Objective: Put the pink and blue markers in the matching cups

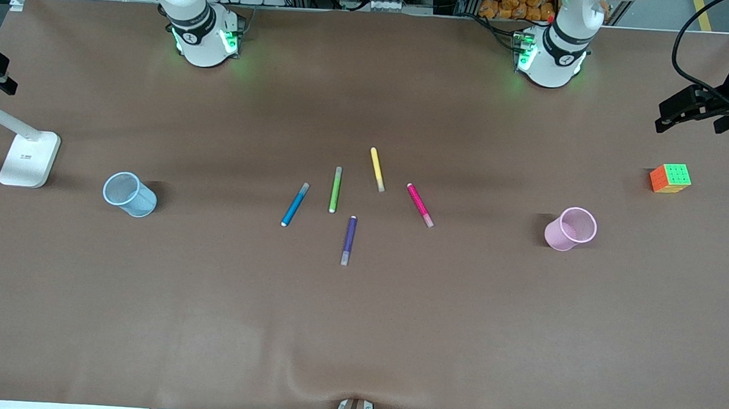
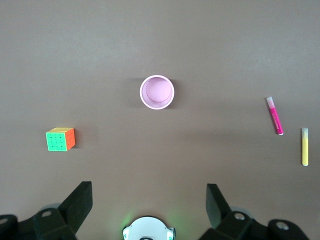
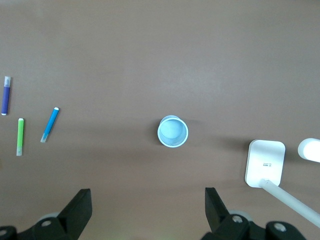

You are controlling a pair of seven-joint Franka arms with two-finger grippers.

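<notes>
Brown desk [image 1: 355, 332], five markers lying loose near its middle, none touching another.

Blue marker [image 1: 295, 205] flat on the desk, toward the right arm's end of the cluster. Pink marker [image 1: 420, 205] flat, toward the left arm's end of the cluster. Between them: green marker [image 1: 335, 189], yellow marker [image 1: 377, 169] farthest from the front camera, dark purple marker [image 1: 349, 240] nearest to it.

Blue cup [image 1: 129, 194] upright, well apart from the markers, toward the right arm's end. White lamp base [image 1: 29, 158] beside it, closer still to that end. Pink cup [image 1: 570, 228] upright, well apart from the markers, toward the left arm's end. Colour cube [image 1: 670, 178] farther from the front camera than the pink cup and closer to that end.

Left gripper [image 2: 149, 200]: raised high, fingers spread wide, grasping nothing. Pink cup sits almost straight below it; pink marker off to one side of its view, well apart.

Right gripper [image 3: 148, 205]: raised high, fingers spread wide, empty. Blue cup lies nearly under it; blue marker well apart toward the desk's middle.

Both cups look empty from above.
</notes>
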